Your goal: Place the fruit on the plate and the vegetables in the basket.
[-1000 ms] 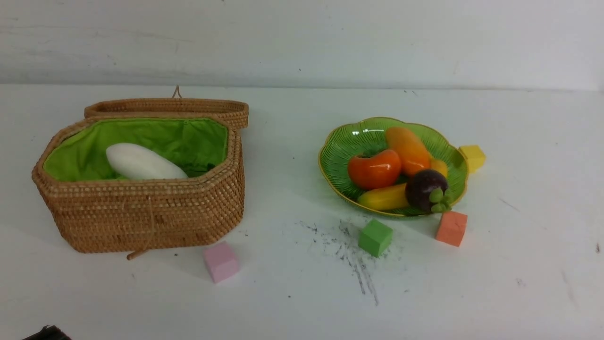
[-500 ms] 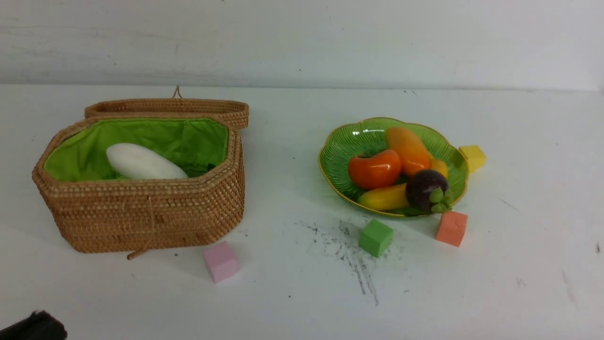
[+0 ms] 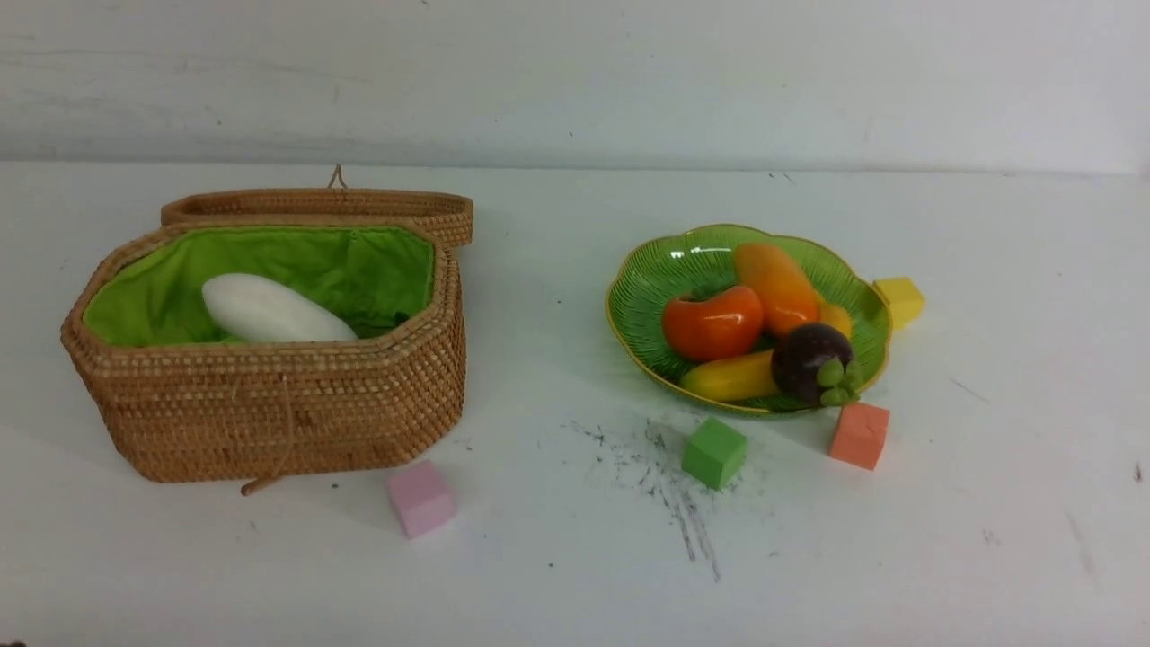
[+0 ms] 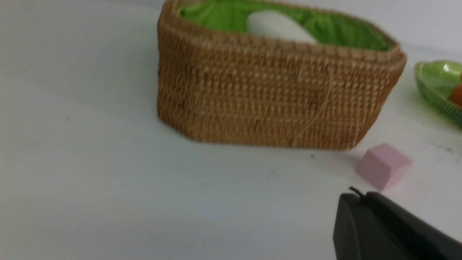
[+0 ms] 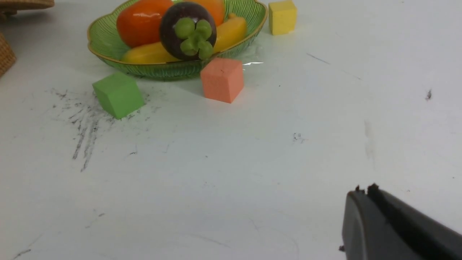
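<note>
Wicker basket (image 3: pixel 269 413) sat open on the table (image 3: pixel 557 575), the white radish (image 3: pixel 269 310) inside. Mango (image 3: pixel 774 283), persimmon (image 3: pixel 712 322), banana (image 3: pixel 729 377) and mangosteen (image 3: pixel 810 358) lay on the plate (image 3: pixel 642 296). Both the left claw (image 4: pixel 355 202) and the right claw (image 5: pixel 362 198) looked pressed together.

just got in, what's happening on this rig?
Nothing is being handled. Four fruits, persimmon, mango, banana and mangosteen, sit on the plate. The open basket holds a white radish; no other vegetable shows. Both end effectors, left and right, look shut and empty, off the objects.
</note>
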### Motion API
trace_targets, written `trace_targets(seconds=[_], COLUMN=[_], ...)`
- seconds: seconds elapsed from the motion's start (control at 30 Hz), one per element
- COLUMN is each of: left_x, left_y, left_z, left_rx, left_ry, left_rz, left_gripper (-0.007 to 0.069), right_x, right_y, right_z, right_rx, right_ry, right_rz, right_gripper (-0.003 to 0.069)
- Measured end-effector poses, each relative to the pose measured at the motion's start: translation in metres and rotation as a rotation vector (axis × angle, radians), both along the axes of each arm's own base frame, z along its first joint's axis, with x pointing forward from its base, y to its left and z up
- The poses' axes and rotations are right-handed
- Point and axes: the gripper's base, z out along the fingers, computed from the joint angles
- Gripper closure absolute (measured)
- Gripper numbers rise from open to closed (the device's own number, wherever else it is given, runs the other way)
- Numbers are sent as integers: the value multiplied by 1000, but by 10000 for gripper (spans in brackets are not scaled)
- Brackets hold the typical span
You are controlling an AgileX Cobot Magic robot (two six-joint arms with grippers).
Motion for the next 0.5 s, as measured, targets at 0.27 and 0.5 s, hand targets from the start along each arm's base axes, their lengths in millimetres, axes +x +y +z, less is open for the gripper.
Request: trace_targets(seconds=[0.27,0.5], left_x=[-2,-2], left_y=[0,0], left_z=[-10,-10], left_rx=[-65,-71], left_ry=[106,102], left_rz=[14,16], left_gripper=[638,638], right_x=[0,0], right_y=[0,0], right_z=[0,0], right_rx=[0,0], right_ry=[0,0], right_rz=[0,0], right_gripper=[646,639])
